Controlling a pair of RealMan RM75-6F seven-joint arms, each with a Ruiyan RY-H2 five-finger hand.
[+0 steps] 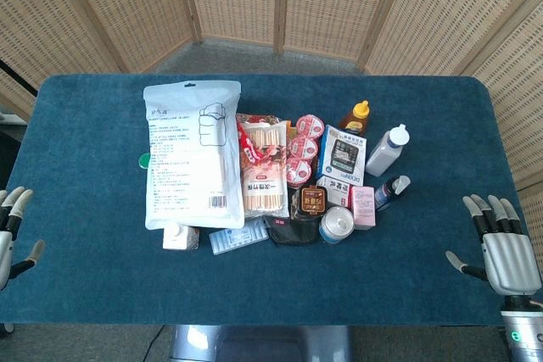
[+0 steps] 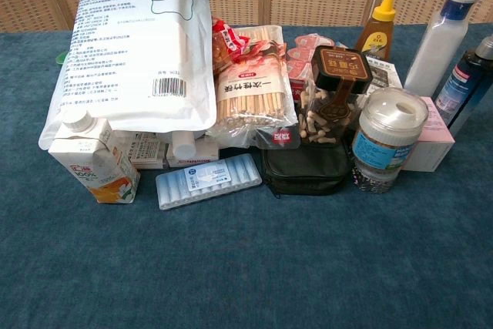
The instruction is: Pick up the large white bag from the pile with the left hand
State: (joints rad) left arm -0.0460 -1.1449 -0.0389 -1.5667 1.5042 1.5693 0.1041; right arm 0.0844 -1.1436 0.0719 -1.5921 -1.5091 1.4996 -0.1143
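- large white bag point(image 1: 190, 154) lies atop the pile's left side on the worktop point(image 1: 85, 125), behind a juice carton point(image 2: 91, 161).
- looks light, soft, slippery; grip a free left edge.
- left hand point(image 1: 12, 231) spread, empty.

Table point(image 1: 93, 277), pile at centre. Large bag point(image 1: 192, 152) on the pile's left side, with a carton point(image 2: 91, 161) at its front edge. Chopstick packet point(image 1: 264, 167) just right of the bag. Flat tray point(image 2: 208, 179) in front of both. Pouch point(image 2: 304, 170) right of the tray. Jar point(image 2: 389, 138) right of the pouch. Squeeze bottle point(image 1: 355, 116) behind, tall bottle point(image 1: 388, 149) to its right.
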